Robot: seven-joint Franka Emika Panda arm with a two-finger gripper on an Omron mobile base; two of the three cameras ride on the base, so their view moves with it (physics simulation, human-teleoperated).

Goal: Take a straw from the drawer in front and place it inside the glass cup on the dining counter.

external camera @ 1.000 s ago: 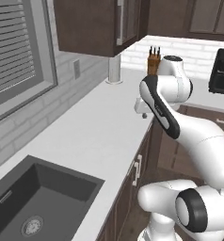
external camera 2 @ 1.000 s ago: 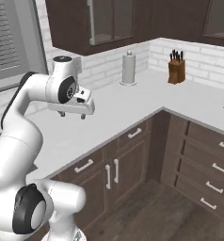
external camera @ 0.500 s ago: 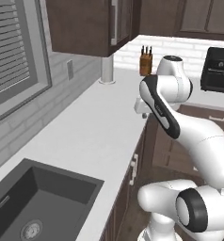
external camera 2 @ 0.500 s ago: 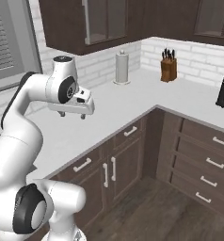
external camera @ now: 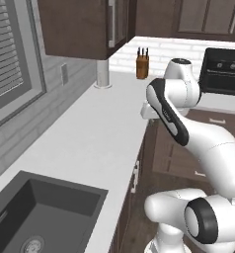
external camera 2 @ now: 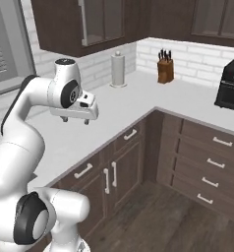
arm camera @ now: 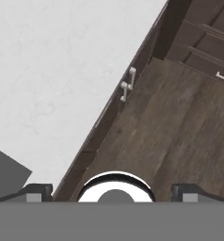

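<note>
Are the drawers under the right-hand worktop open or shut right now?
Shut. In the right base view the drawers sit flush in a flat dark wood front, each silver handle in line, with no gap or box showing.

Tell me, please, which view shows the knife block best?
The right base view: the knife block stands whole and unobstructed in the worktop corner, handles visible. The left base view shows it smaller and farther away.

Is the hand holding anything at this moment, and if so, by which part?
Nothing is held. The hand is open with bare floor between its fingertips, hanging above the edge of the white worktop.
</note>
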